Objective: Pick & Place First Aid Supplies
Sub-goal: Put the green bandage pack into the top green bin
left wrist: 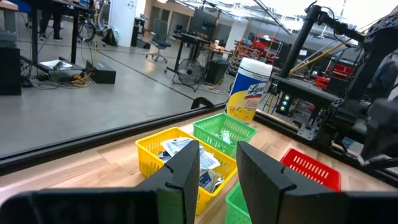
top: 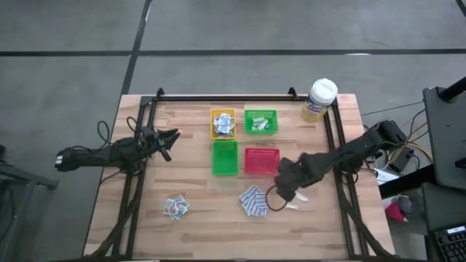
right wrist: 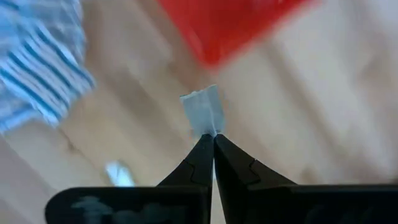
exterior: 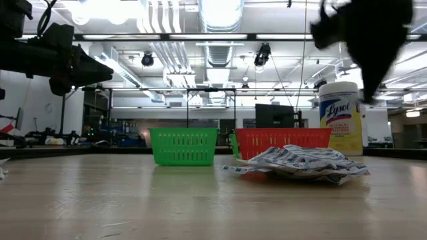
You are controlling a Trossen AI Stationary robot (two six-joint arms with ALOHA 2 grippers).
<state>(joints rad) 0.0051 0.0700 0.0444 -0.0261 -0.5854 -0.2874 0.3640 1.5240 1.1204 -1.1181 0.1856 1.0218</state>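
My right gripper [top: 282, 195] hangs over the table's near right part, pointing down, shut on a small pale strip [right wrist: 202, 112]. A heap of blue-and-white patterned pads [top: 253, 201] lies on the wood just to its left, and a few pale strips [top: 295, 206] lie below it. A second small heap of packets [top: 175, 207] lies near the front left. My left gripper [top: 171, 138] waits level at the table's left side, open, with nothing between its fingers [left wrist: 186, 171]. My right gripper pinches one end of the pale strip [right wrist: 207, 129] between its two fingertips, only at their free ends. The fingers come from above, pointing down. The strip sticks out beyond the tips, lifted clear of the wood.
Four small trays stand mid-table: yellow [top: 223, 124] with packets, green [top: 261, 121] with strips, a second green [top: 225, 158], and red [top: 261, 161] just beyond my right gripper. A yellow canister with a white lid [top: 320, 100] stands at the far right. Black rails [top: 226, 97] frame the table.
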